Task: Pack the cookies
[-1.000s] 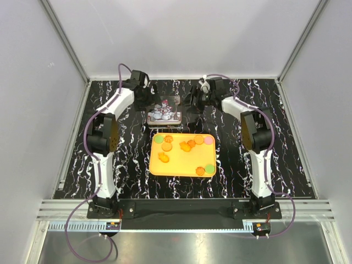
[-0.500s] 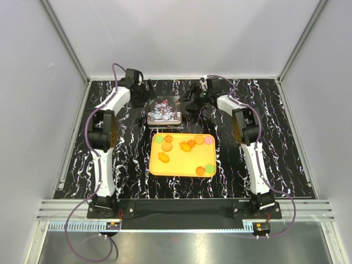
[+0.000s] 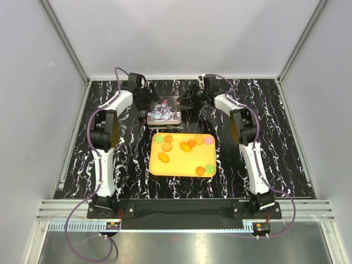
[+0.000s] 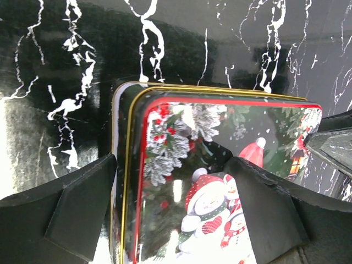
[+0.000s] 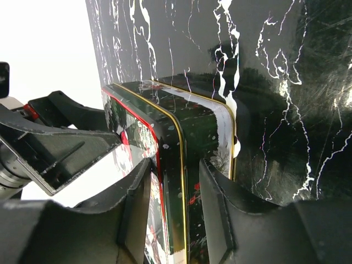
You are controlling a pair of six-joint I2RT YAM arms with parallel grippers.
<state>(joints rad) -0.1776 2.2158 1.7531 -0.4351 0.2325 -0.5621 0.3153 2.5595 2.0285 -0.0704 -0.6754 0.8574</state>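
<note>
1. From the top camera I see the tin (image 3: 164, 111) at the far side of the black marbled table (image 3: 77, 159). Its snowman lid is on. The cookies (image 3: 185, 146) lie on the yellow tray (image 3: 181, 166) just in front of it, not in the tin. My left gripper (image 3: 148, 102) is at the tin's left end and my right gripper (image 3: 186, 102) at its right end. I think I put one on each side so the tin can't slide. Plain grey walls stand all around.

2. In the left wrist camera the left gripper (image 4: 176, 203) is wide. One finger is outside the tin's (image 4: 220, 181) edge and one is over the lid. It looks set to grab the rim.

3. In the right wrist camera the right gripper (image 5: 175, 212) is narrow, with a finger on each side of the tin's (image 5: 187, 137) rim. I can't tell if it pinches.
</note>
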